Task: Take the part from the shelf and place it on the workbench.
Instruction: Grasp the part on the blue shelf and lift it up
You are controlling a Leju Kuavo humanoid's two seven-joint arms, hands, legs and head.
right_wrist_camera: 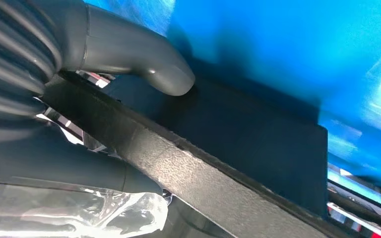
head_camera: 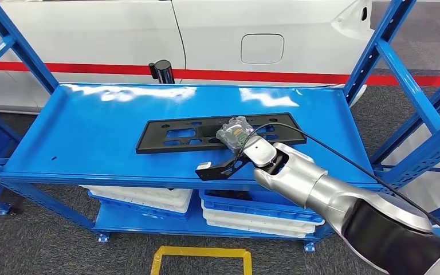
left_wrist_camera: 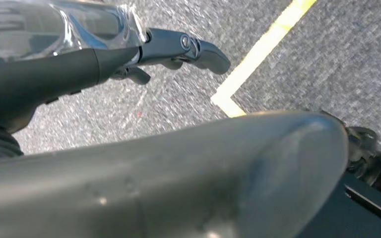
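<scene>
The shelf (head_camera: pixel 91 132) is glossy blue painted metal throwing white glare. The part (head_camera: pixel 166 134) on it looks like matt black plastic, its edge grainy in the right wrist view. The right hand (head_camera: pixel 246 154) wears clear, crinkled plastic. The floor (left_wrist_camera: pixel 178 99) is rough speckled grey carpet.

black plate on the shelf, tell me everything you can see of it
The black plate is a long, flat, matte panel that looks like plastic, with several cut-out openings and a textured edge. It lies on the blue shelf, its long side running across the shelf, slightly slanted. The right hand is over its middle; in the right wrist view the thumb presses on its face while fingers lie under its edge, so it looks gripped.
</scene>
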